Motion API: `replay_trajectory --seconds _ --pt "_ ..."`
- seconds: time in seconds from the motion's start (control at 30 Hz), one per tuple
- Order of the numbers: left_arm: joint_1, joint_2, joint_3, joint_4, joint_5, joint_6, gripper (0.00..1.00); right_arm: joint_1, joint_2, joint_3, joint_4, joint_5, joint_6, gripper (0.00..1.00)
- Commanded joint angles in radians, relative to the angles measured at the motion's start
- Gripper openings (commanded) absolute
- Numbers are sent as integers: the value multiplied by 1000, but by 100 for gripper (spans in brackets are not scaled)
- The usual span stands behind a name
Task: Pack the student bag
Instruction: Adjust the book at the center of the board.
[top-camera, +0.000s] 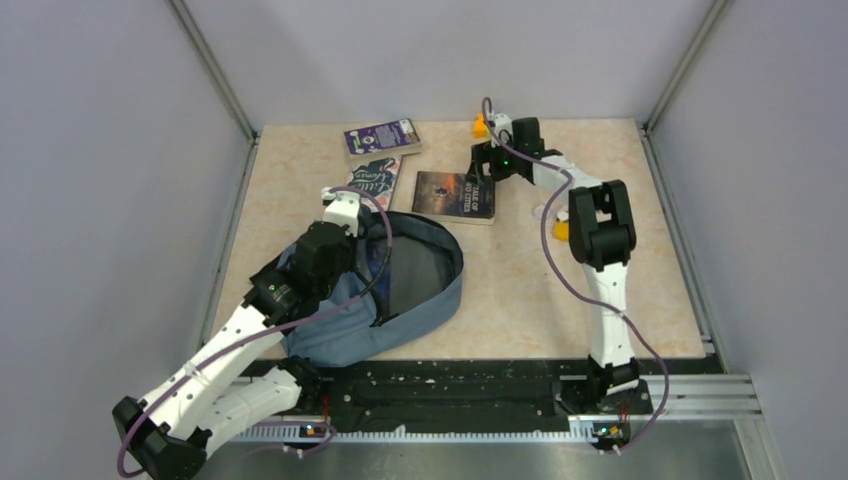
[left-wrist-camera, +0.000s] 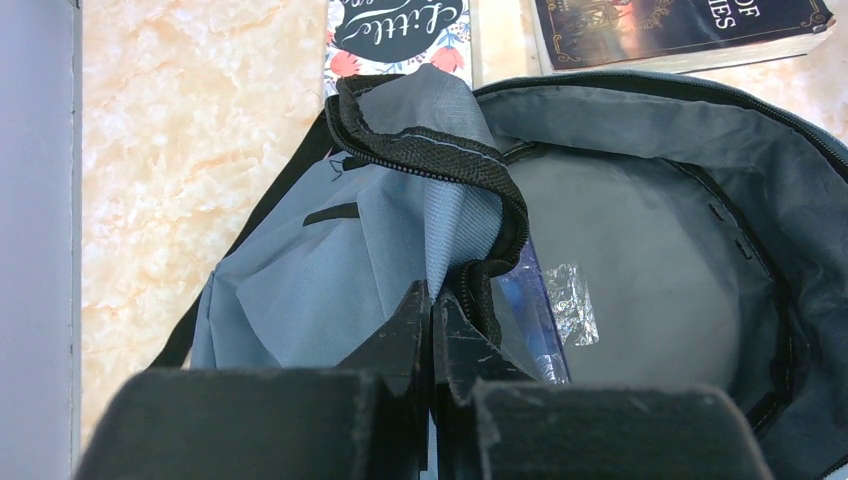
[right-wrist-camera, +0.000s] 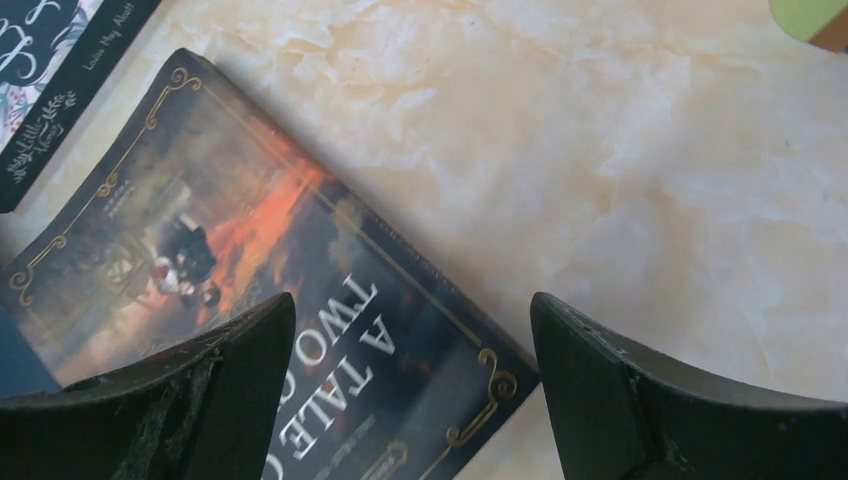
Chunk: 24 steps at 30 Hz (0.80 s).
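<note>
Top view: student bag lay flat on the table, left of centre and near the front edge, partly under the left arm. Its long axis ran on a slant from near-left to far-right. The unzipped mouth pointed to the far right, toward the books, and the closed end lay toward the left arm's base.

Three books lay beyond the bag:
- a purple book, farthest back
- a Little Women book, just beside it, with its near end at the bag's rim
- a dark Tale of Two Cities book, to the right and apart from the bag

The top view did not show whether either pincer was open or closed.

Left wrist view: the left gripper had both fingers pressed together. Grey fabric and the black zipper band of the bag's upper flap were pinched at the tips, holding the mouth up and open. This view showed the grey lining inside. A crinkled clear scrap lay on it, next to a bluish edge that I could not identify. The Little Women cover showed just past the lifted flap.

Right wrist view: the right gripper was spread wide and held nothing. It sat above the far right corner of the Tale of Two Cities cover. One finger was over the book and the other over bare table. Whether the fingertips touched anything could not be told. This view made the title lettering legible.
</note>
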Motion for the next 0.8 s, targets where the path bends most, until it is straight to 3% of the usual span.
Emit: replay_trajectory --seconds 0.0,0.13,0.23,0.37,0.57,0.63,0.77 --pt "8 -8 3 56 -8 10 0 -17 105 210 -156 -86 -78 86" --pt "9 -10 4 55 -8 10 0 -16 168 302 -261 -150 -108 86" --pt "10 -12 3 54 -13 11 0 -16 154 269 -335 -240 -114 81" --pt "11 -12 2 56 -16 13 0 -17 2 18 -318 -308 -95 74" --pt "12 2 2 59 -14 15 0 -16 -305 -456 -115 -399 26 72" --pt "12 7 5 61 -7 17 0 -16 -344 -519 -78 -399 75 73" --pt "13 12 6 60 9 16 0 -19 -304 -475 -53 -271 200 76"
